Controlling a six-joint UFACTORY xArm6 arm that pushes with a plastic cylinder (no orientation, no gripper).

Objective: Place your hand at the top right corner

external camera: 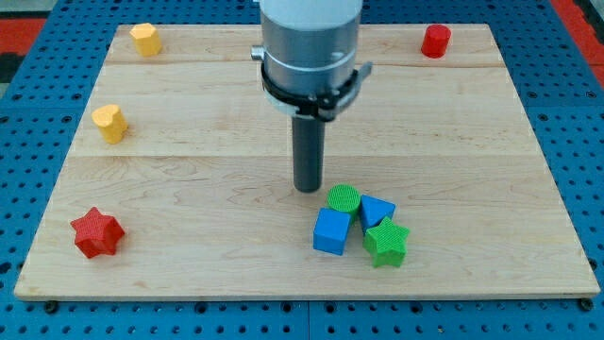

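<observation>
My tip (308,188) rests on the wooden board (189,170) near the middle, just up and left of a cluster of blocks. The cluster holds a green cylinder (343,200), a blue cube (331,231), a blue triangular block (377,210) and a green star (386,242). A red cylinder (435,41) stands near the view's top right corner, far from the tip.
A yellow block (145,39) sits at the top left, a yellow heart-like block (110,123) at the left edge, and a red star (96,232) at the bottom left. A blue pegboard (28,113) surrounds the board.
</observation>
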